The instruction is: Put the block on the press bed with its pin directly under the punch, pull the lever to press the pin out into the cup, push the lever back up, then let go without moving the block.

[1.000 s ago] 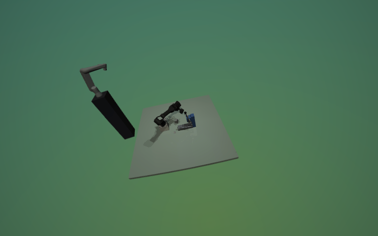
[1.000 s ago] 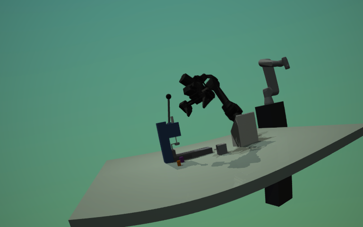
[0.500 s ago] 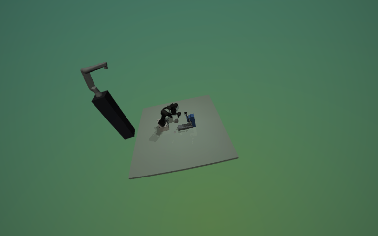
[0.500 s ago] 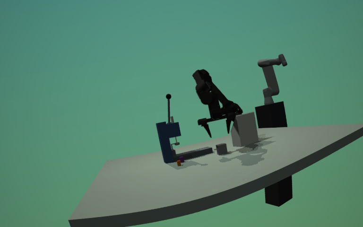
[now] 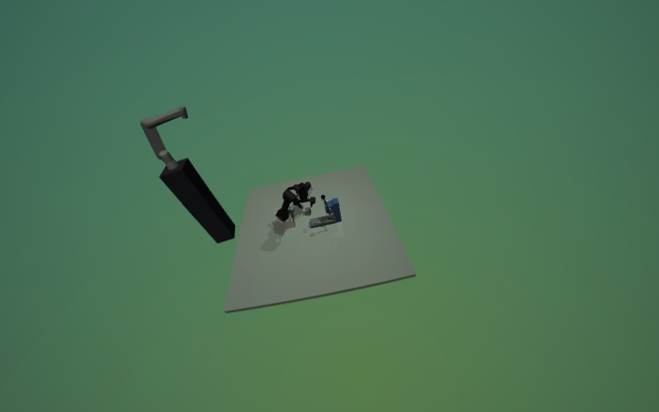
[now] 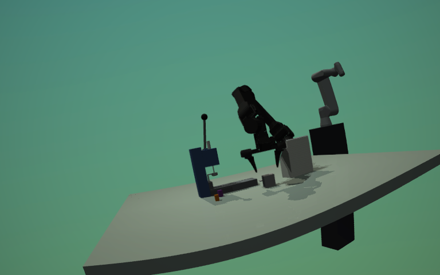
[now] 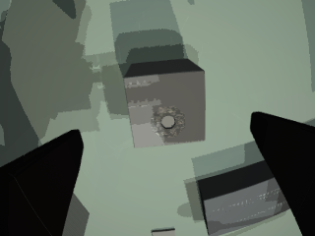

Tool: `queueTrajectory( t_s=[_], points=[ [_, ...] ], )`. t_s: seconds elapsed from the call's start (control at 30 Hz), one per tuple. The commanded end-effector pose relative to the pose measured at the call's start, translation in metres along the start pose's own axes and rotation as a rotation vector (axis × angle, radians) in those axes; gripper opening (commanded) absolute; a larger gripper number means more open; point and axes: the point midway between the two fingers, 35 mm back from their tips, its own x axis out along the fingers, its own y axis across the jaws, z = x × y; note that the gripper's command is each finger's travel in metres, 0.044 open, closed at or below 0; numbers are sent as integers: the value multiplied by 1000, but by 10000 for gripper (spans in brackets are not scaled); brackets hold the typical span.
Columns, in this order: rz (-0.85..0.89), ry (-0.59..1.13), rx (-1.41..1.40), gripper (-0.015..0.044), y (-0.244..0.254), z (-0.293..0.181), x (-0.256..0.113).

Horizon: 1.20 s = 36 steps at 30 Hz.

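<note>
Seen from the wrist, the plain grey square-sided block [image 5: 306, 211] [image 6: 268, 180] [image 7: 182, 93] lies between the two dark fingertips of the black parallel-jaw gripper [image 5: 305, 203] [image 6: 266, 169] [image 7: 168, 130], touching neither. The exterior view puts the fingertips above the block, pointing down, and the jaws stand practically fully open with nothing held. The block rests on the pale grey tabletop [image 5: 311, 271] [image 6: 178, 223] [image 7: 246, 59], off the press. Its wrist-facing side is flat and grey-brown, partly crossed by shadow; a small, light round feature [image 7: 168, 122] sits within a speckled ring, off-centre toward the lower edge of that face. Whether this is the pin's end cannot be confirmed. The block's edges are straight, its far side dark. Tabletop shows between the block and each finger, with about equal margins on both sides of the wrist view. Just beside the block is the near end of the long, low dark-grey bar [image 5: 321, 222] [image 6: 235, 185] [image 7: 236, 199], which the finger on that side partly hides. The bar's other end meets the blue upright press [image 5: 335, 211] [image 6: 197, 175], whose black-knobbed lever [image 5: 326, 202] [image 6: 204, 133] stands raised. One orange piece [image 6: 216, 197] and one purple piece [image 6: 220, 193] lie near the press foot, well apart from the block.
</note>
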Motion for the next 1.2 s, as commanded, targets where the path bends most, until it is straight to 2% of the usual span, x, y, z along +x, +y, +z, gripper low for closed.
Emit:
queueTrajectory(
  t_s=[0.0,1.17],
  points=[
    [-5,0,-5,440,0,0,6],
    [-5,3,-5,440,-1,0,59]
  ],
)
